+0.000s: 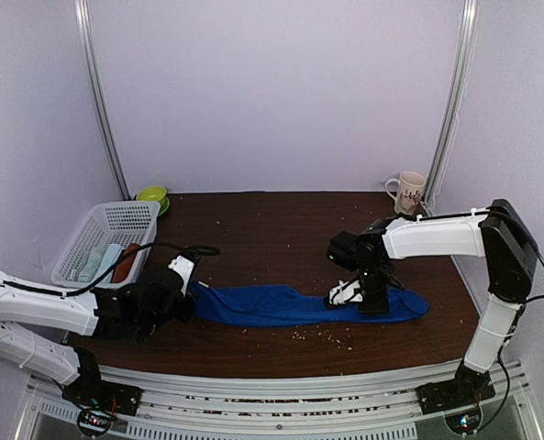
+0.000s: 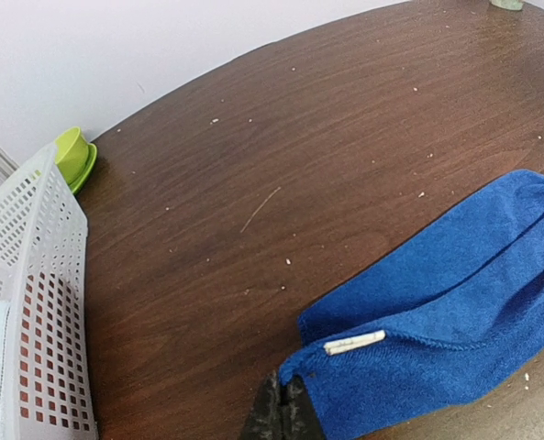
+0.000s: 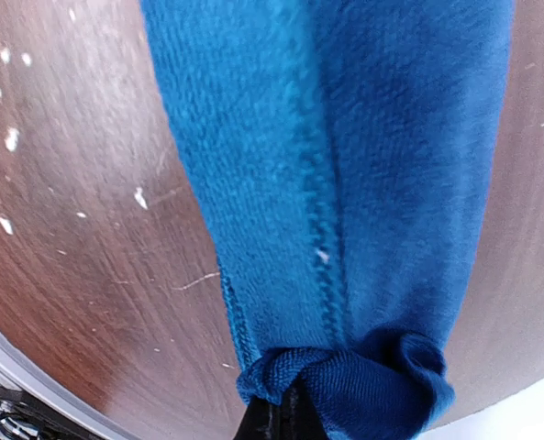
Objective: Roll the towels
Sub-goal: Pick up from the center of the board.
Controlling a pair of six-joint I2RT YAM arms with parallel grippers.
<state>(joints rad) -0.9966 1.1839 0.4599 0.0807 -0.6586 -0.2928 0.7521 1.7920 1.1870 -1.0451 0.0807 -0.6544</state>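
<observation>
Left tool [image 2: 285, 414] and right tool [image 3: 281, 417] each clenched on one end of the blue towel [image 1: 272, 305] — stretched long across the worktop [image 1: 281, 229], lower centre, unrolled. Mint towel [image 1: 95, 263] lies in the basket [image 1: 116, 213], left — whether rolled, unclear.

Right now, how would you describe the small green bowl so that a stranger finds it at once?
Look at the dark wooden table, at its far left corner, where a white perforated basket stands. The bowl sits just behind that basket. It is lime-green, like the plate under it; the basket is white, the towel blue.
</observation>
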